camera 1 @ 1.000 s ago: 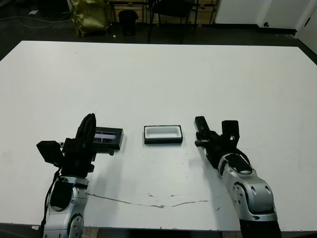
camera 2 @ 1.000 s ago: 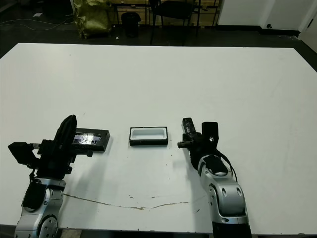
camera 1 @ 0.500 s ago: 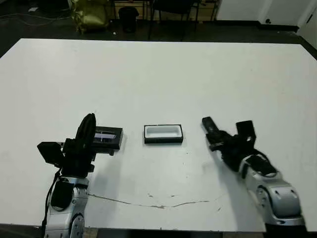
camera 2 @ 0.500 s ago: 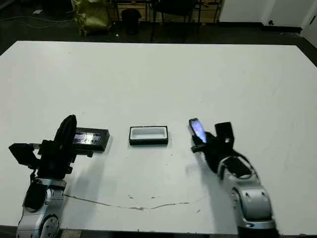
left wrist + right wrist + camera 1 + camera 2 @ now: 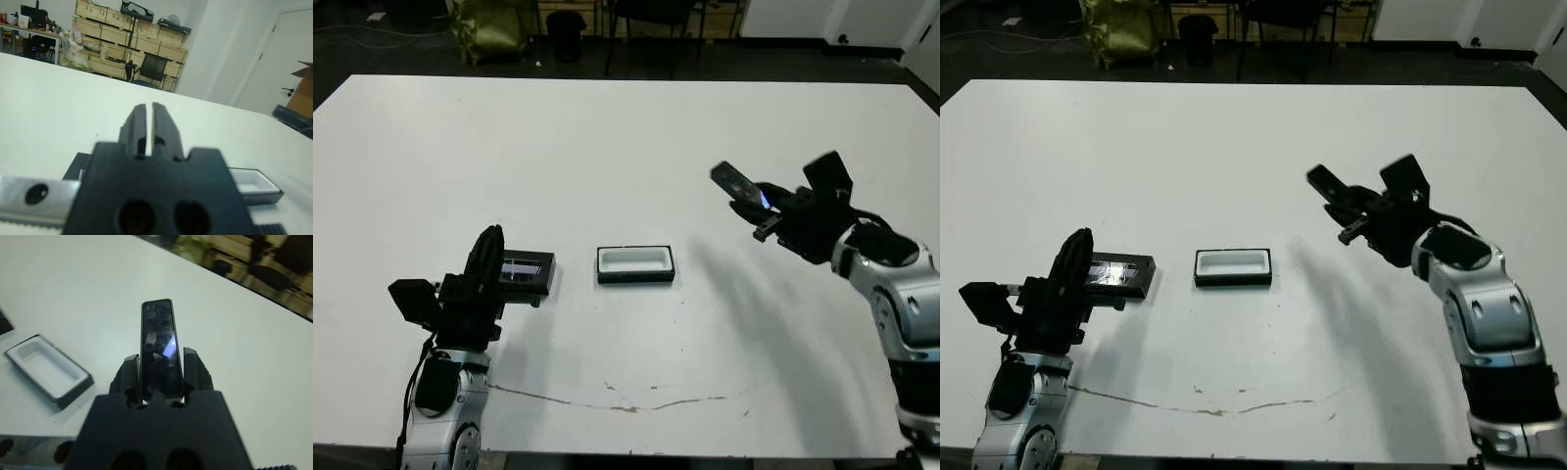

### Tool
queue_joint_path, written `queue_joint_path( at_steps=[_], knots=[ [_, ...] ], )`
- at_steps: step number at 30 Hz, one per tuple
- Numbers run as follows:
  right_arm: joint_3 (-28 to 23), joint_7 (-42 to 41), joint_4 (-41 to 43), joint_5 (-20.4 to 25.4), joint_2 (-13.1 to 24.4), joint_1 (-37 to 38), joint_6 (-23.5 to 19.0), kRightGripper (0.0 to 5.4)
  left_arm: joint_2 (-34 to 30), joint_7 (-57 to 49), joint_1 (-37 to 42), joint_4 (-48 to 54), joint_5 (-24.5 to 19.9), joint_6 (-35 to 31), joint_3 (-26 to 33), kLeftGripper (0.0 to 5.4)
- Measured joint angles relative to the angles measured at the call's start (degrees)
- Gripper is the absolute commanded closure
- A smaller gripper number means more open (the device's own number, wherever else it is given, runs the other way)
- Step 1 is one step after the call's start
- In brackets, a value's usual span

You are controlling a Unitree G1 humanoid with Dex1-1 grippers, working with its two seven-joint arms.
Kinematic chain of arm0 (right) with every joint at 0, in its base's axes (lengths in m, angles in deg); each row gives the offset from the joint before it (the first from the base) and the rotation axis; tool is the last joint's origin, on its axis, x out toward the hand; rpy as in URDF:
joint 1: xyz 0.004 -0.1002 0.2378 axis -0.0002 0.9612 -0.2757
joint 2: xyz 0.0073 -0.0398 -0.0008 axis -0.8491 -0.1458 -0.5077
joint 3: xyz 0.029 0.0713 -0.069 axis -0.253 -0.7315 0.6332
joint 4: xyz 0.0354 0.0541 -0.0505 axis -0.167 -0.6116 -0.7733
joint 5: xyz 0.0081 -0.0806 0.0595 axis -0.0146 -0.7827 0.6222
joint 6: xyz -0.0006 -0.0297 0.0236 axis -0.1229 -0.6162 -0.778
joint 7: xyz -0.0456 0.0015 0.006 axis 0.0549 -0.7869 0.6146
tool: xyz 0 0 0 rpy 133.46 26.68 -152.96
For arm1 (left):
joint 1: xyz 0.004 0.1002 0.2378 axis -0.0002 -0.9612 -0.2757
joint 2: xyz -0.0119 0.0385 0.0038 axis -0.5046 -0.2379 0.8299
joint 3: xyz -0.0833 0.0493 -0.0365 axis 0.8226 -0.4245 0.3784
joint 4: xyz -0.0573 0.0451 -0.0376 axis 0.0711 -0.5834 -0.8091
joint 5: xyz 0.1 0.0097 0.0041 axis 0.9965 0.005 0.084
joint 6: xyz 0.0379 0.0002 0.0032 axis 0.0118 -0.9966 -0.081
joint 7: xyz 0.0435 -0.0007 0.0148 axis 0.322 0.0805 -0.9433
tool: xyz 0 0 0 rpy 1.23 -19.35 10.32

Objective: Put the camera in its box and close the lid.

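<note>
Fingers (image 5: 193, 366) of right gripper (image 5: 159, 377) clamped on camera (image 5: 159, 345), raised above worktop (image 5: 607, 147), right of box (image 5: 635, 264). Left gripper (image 5: 145, 128) closed, empty, over lid (image 5: 524, 271). Risk: narrow end grip, possible slip or tilted entry into box

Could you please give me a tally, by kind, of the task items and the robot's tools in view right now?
Camera: 1
Box: 1
Lid: 1
Tools: 2, left tool and right tool
Total: 5
</note>
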State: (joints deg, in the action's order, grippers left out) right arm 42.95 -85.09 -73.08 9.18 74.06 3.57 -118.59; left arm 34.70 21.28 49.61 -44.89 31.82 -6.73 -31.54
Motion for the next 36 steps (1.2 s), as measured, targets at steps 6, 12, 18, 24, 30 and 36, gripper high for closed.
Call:
queue_joint_path(
  at_steps=[6, 12, 18, 24, 30, 36],
  knots=[
    [5.2, -8.0, -7.3, -3.1, 1.3, -7.3, 7.8, 4.76, 0.0, 0.0, 0.0, -0.7, 0.7, 0.9, 0.1, 5.4],
    [8.1, -13.1, -14.1, -3.5, -0.3, -13.2, 8.6, 4.76, 0.0, -1.1, -0.6, 0.6, 0.7, -1.0, 0.0, 5.4],
    [9.0, -17.7, -19.7, -3.1, -2.8, -16.7, 8.2, 4.76, 0.0, -1.8, -1.2, 1.9, 1.0, -2.1, -0.1, 5.4],
    [10.3, -21.5, -25.2, -3.8, -4.0, -19.0, 11.8, 4.76, 0.0, -1.0, -1.1, 1.4, 0.7, -1.7, -0.1, 5.4],
    [12.4, -24.7, -27.9, -5.1, -5.0, -20.1, 14.5, 4.76, 0.0, -0.3, -0.8, 0.1, 0.7, -0.1, 0.0, 5.4],
    [13.8, -28.5, -28.4, -5.2, -6.0, -20.8, 14.6, 4.76, 0.0, 0.6, 0.2, -1.3, 0.6, 1.7, 0.1, 5.4]
  ],
)
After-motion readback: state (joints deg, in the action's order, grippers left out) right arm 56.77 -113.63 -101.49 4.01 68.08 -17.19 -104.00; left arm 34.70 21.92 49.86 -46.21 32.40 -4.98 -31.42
